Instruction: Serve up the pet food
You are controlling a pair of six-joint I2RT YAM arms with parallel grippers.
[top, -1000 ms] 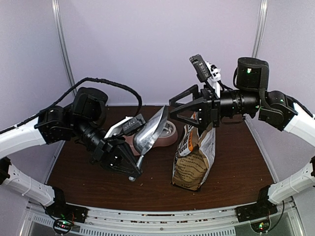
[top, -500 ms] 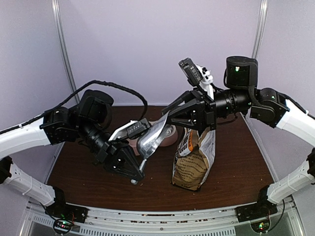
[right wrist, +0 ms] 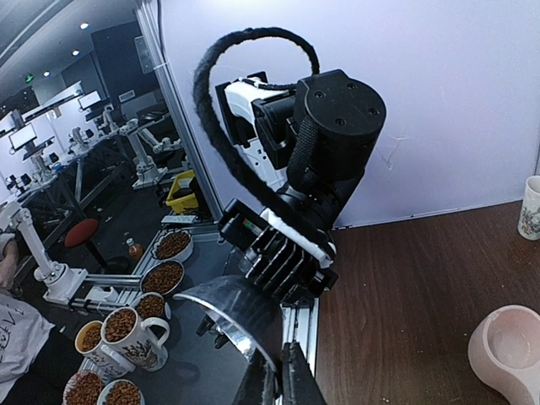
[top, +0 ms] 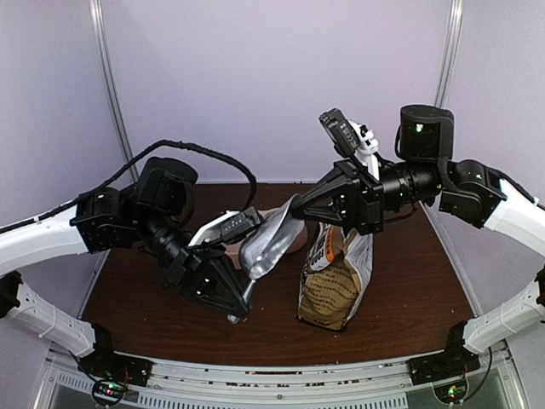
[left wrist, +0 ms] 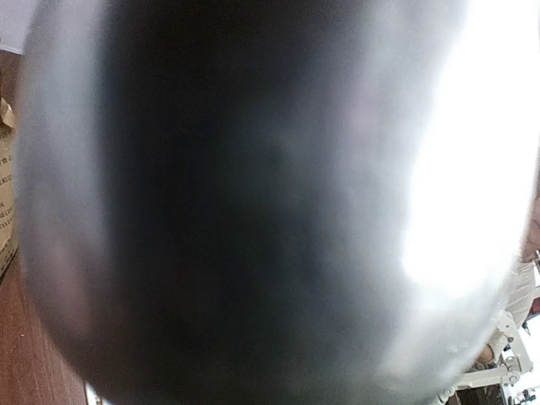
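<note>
A shiny metal scoop [top: 268, 243] hangs tilted over the table's middle. My left gripper [top: 241, 300] is shut on its handle from the left. The scoop's wall [left wrist: 253, 211] fills the left wrist view and hides those fingers. My right gripper [top: 300, 205] reaches in from the right, shut on the scoop's upper rim. In the right wrist view its fingertips [right wrist: 283, 378] pinch the edge of the scoop [right wrist: 236, 312]. The tan paper bag [top: 334, 285] stands upright below the right arm. Pet food [right wrist: 122, 323] shows only as brown kibble in mugs and bowls beyond the table's edge.
The pink double bowl [top: 296, 241] sits behind the scoop, mostly hidden; one of its cups [right wrist: 510, 350] shows in the right wrist view. A patterned mug [right wrist: 531, 207] stands by the back wall. A few crumbs lie on the brown table [top: 409, 290].
My right gripper closed its open jaws on the scoop's rim. The left arm shifted the scoop slightly right and toward it.
</note>
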